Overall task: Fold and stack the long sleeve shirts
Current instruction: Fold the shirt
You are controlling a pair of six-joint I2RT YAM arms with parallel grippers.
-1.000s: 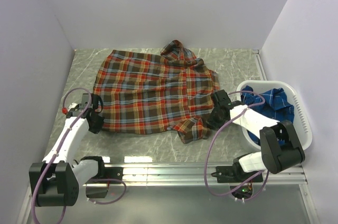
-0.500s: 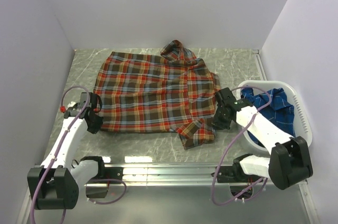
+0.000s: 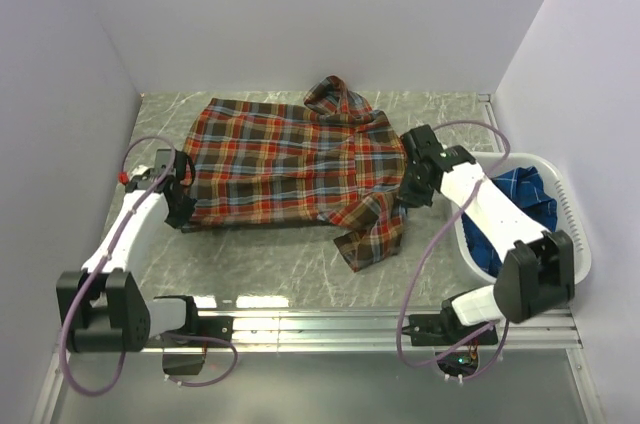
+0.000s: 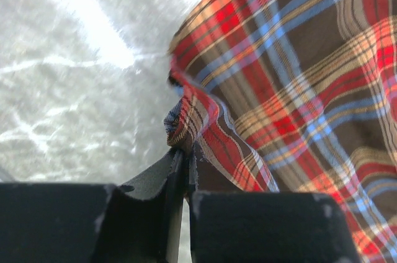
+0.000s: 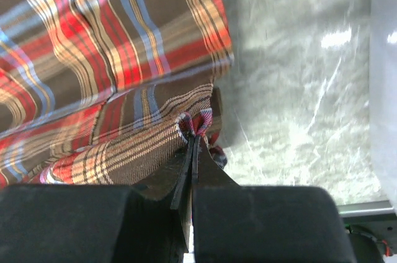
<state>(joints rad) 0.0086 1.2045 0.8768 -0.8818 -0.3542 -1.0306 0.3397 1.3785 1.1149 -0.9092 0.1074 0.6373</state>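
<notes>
— Where is the soft red-orange plaid collared shirt [image 3: 290, 169]?
— Spread over the middle of the grey marbled table [image 3: 270, 269], with its collar toward the right and its hem toward the left. As it lies, its long axis runs left to right. A loose flap at its near right corner trails toward the near edge.
— And the grippers?
— The left gripper [image 3: 180, 212] is clenched on a bunched pinch of cloth at the shirt's near left corner. The right gripper [image 3: 414, 190] is clamped on a fold at its right side, jaws tight together.
— The other shirt?
— The bright blue plaid shirt [image 3: 520, 189] lies crumpled in the white plastic basket [image 3: 572, 219] at the table's right edge.
</notes>
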